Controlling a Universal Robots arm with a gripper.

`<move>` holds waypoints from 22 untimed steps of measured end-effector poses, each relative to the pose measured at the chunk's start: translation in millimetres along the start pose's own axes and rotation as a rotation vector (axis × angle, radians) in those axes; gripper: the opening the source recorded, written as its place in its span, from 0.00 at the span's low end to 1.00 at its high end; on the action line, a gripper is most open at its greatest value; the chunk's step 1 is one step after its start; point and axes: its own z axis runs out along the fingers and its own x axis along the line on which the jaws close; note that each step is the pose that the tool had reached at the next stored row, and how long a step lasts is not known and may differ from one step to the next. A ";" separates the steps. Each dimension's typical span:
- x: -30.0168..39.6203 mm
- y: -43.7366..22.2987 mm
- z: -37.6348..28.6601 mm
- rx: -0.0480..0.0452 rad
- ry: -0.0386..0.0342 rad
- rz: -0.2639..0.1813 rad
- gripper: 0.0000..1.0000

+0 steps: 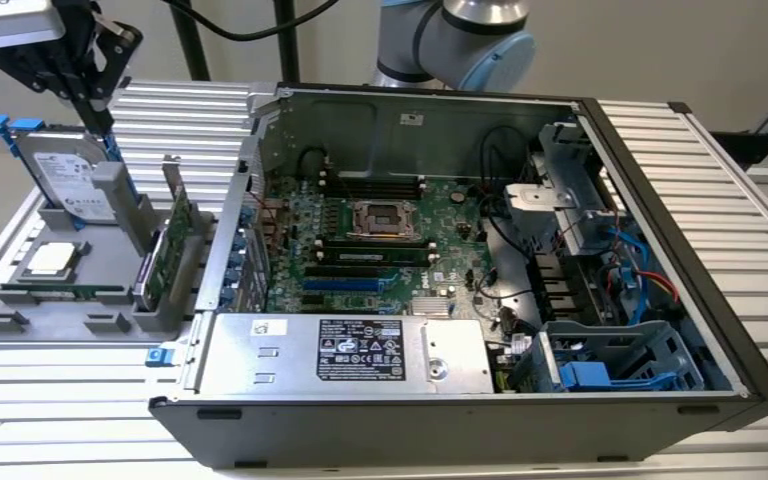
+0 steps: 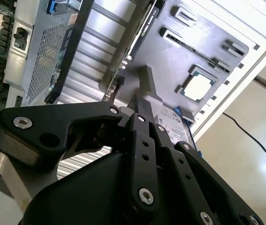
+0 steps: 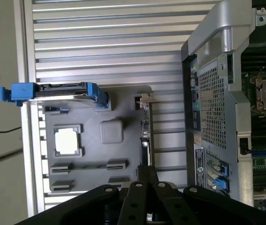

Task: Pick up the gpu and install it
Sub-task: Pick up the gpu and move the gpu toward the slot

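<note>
Green board, black cooler: that's the gpu (image 1: 175,238), standing on edge in its slot with the silver bracket pointing up. It sits lower than the gripper and off toward its case side, and nothing is touching it.
Grey holder (image 1: 37,328): the tray the card stands in. It looks like it only grips the bottom edge, so the top edge and bracket are free to grab.
Gripper (image 1: 99,120): up high, fingers drawn in narrow with nothing between them. In the first wrist view the tips (image 3: 147,173) look lined up with the card's long edge, but well apart from it.
Step in hand: I'd call it the approach to the pick. The card is not lifted yet.
Doing it well: my take is that the fingers need to spread wider than board plus cooler before dropping. Then squeeze across the flat faces, not the ends, and pull straight up so the card doesn't bind in the slot.
Hard drive (image 1: 71,175): silver with blue rails, roughly below the hand. It's the wrong target, and probably the easiest thing to clip on the way over.
Processor chip (image 1: 51,260): lying flat in the tray, lower than the hand, just beside the drive. No worry there, I reckon.
Case (image 1: 651,150): open, beyond the card from the hand. Its wall stands just beside the gpu, so the room on that side looks tight.
</note>
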 end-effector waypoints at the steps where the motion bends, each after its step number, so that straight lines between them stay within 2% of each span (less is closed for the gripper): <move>1: 0.0 0.0 0.0 0.0000 0.0000 0.000 0.00; 11: 0.0 0.0 0.0 0.0001 0.0011 0.000 0.00; 12: 0.0 0.0 0.0 0.0001 0.0013 0.000 1.00; 22: -0.1 0.0 0.4 0.0002 0.0036 0.000 1.00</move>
